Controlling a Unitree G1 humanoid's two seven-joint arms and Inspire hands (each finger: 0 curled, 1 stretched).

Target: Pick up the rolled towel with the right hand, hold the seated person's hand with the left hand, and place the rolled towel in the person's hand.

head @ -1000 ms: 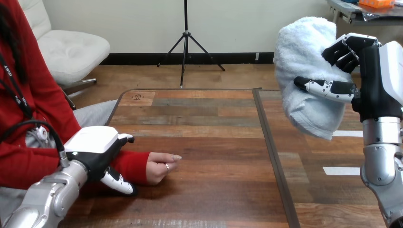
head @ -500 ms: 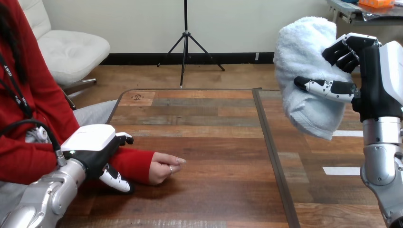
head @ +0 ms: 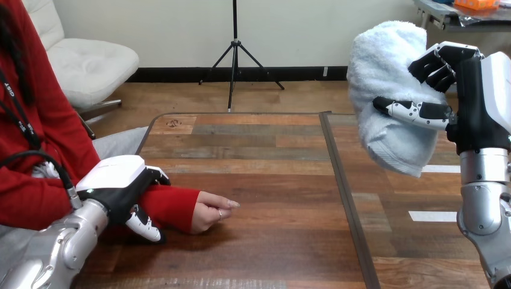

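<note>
High at the right, my right hand [head: 476,108] is shut on the white rolled towel [head: 388,90], held upright well above the table [head: 265,180]. At the lower left my left hand [head: 120,189] is curled round the person's forearm in a red sleeve [head: 172,208], fingers over the top and thumb underneath. The person's hand [head: 211,211] lies just past my left hand on the wood, loosely curled with the knuckles up.
A raised seam [head: 346,198] runs front to back between two table tops. The person's torso and arm take up the left edge.
The person's forearm has shifted slightly right and toward the table's middle. The right hand with the towel has not moved.
</note>
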